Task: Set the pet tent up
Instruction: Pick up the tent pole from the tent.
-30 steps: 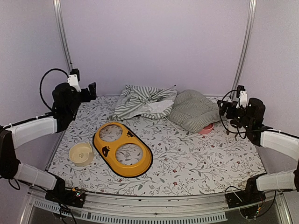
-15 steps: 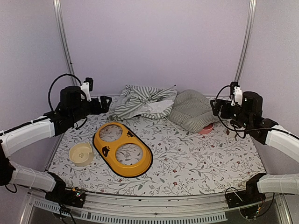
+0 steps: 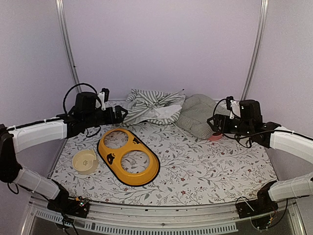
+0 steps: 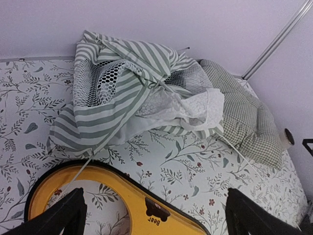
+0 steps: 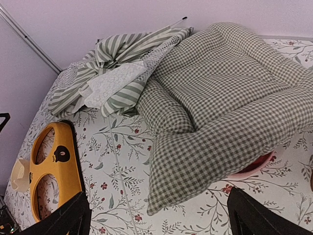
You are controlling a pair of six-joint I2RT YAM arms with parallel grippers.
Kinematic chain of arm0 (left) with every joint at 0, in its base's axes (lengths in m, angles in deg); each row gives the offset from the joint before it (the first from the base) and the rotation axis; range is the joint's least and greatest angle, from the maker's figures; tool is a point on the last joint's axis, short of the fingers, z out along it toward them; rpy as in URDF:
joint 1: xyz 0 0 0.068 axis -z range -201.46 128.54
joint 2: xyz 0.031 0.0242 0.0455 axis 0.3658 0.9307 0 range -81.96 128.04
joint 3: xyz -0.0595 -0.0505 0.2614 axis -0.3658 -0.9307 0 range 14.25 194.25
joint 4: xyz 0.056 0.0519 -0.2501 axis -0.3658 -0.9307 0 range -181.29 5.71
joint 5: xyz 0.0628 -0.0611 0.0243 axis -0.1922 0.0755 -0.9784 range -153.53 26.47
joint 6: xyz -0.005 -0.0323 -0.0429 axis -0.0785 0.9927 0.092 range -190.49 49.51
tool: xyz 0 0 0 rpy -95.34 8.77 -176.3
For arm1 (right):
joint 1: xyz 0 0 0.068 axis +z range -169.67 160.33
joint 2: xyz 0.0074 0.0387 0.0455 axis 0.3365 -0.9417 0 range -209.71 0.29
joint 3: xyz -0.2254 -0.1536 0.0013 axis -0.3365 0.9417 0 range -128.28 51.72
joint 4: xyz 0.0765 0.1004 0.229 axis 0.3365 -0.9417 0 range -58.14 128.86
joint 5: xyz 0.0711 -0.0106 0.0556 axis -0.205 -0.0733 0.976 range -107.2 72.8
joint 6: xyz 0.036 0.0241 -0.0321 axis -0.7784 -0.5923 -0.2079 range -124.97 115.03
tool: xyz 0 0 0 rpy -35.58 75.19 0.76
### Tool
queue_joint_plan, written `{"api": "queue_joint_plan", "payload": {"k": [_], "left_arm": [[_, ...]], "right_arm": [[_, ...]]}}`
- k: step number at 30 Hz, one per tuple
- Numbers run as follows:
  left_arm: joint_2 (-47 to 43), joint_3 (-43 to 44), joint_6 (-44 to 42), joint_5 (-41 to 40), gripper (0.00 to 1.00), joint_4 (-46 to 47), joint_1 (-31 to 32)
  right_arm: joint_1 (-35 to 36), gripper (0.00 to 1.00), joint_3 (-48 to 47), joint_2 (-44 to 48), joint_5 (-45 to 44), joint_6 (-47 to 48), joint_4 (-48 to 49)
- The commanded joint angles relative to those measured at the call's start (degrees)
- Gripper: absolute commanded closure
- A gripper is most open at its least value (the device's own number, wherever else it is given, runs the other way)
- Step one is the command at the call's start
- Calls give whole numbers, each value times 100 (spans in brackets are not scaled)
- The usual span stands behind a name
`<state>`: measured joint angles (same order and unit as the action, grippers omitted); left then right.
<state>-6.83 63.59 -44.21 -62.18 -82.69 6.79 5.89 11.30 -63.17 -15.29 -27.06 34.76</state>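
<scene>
A collapsed tent [image 3: 151, 106] lies crumpled at the far edge of the table [image 3: 205, 169], close to the back wall, its right side touching a checked cushion [image 3: 203, 115], as two robot arms face it. The left gripper [image 3: 121, 113] hangs just left of the striped heap and the right gripper [image 3: 213, 123] hovers at the cushion's near right edge. Both have their jaws spread wide and hold nothing. The left wrist view shows the mesh window [image 4: 105, 81] folded on top, the white flap [image 4: 190, 105] spilling to the right, and a thin pole [image 4: 90, 159] running out of the fabric toward the yellow feeder [image 3: 128, 155]. The step in hand looks like the approach for a first grip, with the setting-up not yet begun. It would likely go best if the left jaws close on striped cloth along that pole rather than on loose mesh, which could stretch or snag. The right arm probably needs to pass over the cushion without dragging it and take the tent's far side. Lifting both grips apart may let the poles spring the shape open, clear of the feeder.
</scene>
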Motion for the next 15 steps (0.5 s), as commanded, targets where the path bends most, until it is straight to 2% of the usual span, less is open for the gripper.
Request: {"api": "queue_joint_plan", "payload": {"k": [1,4,7,15], "left_arm": [[514,298,232,334,1,27,106],[896,584,297,387,1,9,149],[1174,920,294,91,1,-358,150],[1348,1112,-356,-225,2,-1175,-225]], "right_arm": [[342,1,-750,-644,346,58,-308],[540,1,-1119,-1054,409,132,-404],[693,1,-1328,-1229,467,127,-510],[854,1,-1602,-1340,368,148,-825]]}}
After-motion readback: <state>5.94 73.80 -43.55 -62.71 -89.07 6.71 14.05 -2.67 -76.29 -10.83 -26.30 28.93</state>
